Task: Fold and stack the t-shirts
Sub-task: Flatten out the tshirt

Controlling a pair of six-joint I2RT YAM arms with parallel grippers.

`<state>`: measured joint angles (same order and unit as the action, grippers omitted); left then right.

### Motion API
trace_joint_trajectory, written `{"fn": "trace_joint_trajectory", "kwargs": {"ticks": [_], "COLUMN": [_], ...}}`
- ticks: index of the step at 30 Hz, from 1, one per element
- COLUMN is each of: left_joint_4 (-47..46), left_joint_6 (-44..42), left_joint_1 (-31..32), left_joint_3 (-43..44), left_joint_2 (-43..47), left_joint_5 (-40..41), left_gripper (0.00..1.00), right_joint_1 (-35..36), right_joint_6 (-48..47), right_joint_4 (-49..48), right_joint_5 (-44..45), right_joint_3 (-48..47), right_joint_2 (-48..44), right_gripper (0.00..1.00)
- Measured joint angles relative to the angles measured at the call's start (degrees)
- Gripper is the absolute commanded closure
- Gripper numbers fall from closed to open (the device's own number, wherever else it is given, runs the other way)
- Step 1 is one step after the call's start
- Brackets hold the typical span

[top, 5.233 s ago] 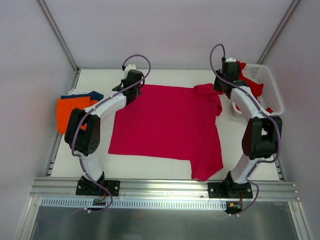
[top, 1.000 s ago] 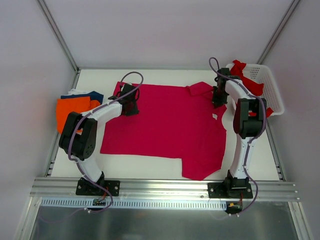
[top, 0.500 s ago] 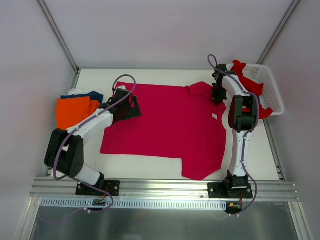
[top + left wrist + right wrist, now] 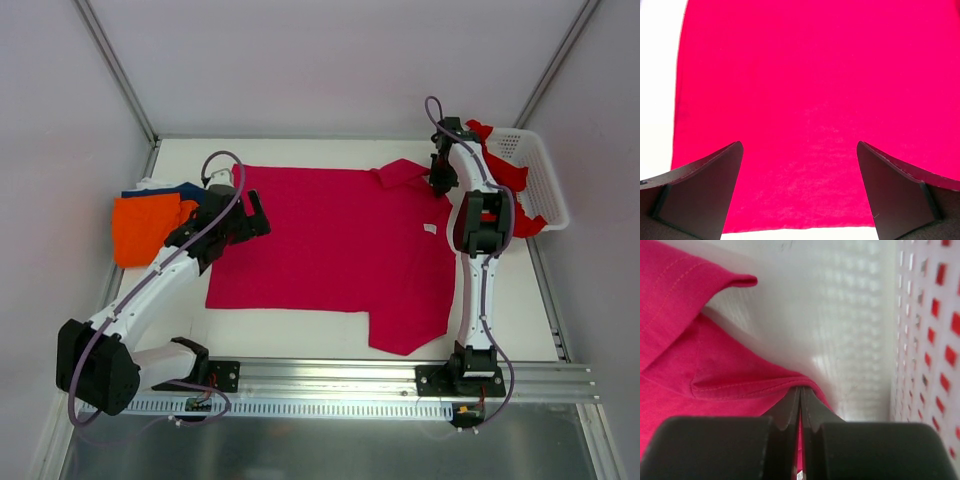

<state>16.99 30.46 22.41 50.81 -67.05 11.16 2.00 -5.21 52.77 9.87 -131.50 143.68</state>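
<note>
- The magenta t-shirt [image 4: 330, 240] lies spread flat on the white counter [image 4: 290, 332]. Its collar end is toward the far right and one sleeve reaches toward the near edge.
- The left arm swings out wide to the left of its base. It then slants low across the counter toward the shirt's left edge.
- The left claw [image 4: 797, 150] hangs over the shirt's left part with its two fingers [image 4: 715, 185] spread wide apart, and nothing is between them. Beneath it there is only flat magenta cloth and a strip of counter.
- The right arm reaches almost straight out from its base to the far side, with its wrist bent down beside the white lattice basket [image 4: 548, 195].
- The right claw [image 4: 800, 392] is pressed together, clamped on a stitched hem of the magenta t-shirt near the collar.
- A red t-shirt [image 4: 512, 172] lies crumpled in the basket.
- A folded orange t-shirt [image 4: 145, 225] and a navy t-shirt [image 4: 190, 189] sit at the counter's left edge, touching each other.
</note>
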Motion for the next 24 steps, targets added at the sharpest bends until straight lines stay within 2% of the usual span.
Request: {"fn": "trace_joint_trajectory", "kwargs": {"ticks": [8,12,14,15,19,24], "left_joint_4": [1.77,3.02,3.13,3.23,2.84,2.89], "left_joint_6": [-0.09,-1.46,-2.97,-3.45,-4.13,-4.33], "left_joint_1": [-0.79,-2.4,-3.56,-4.24,-10.16,-16.31], "left_joint_3": [1.01,5.99,10.32,12.33,22.6,34.82], "left_joint_2": [-0.98,-5.31,-8.31,-9.53,-17.66,-33.46], "left_joint_5": [1.92,1.77,2.05,2.01,0.09,-1.49], "left_gripper": [0.01,0.01,0.01,0.01,0.01,0.01], "right_joint_1": [-0.76,-0.79,-0.9,-1.01,-1.42,-1.49], "right_joint_6": [-1.27,-2.51,-2.56,-2.4,-1.73,-0.74], "right_joint_4": [0.7,-1.09,-1.38,-1.57,-3.04,-5.53], "right_joint_5": [-1.57,-2.99,-3.98,-4.92,-9.31,-13.84], "right_joint_3": [-2.8,3.37,7.58,9.29,13.81,13.38], "right_joint_2": [1.05,-2.23,-5.22,-6.78,-13.68,-18.82], "right_gripper": [0.99,1.0,0.9,0.73,0.67,0.62]}}
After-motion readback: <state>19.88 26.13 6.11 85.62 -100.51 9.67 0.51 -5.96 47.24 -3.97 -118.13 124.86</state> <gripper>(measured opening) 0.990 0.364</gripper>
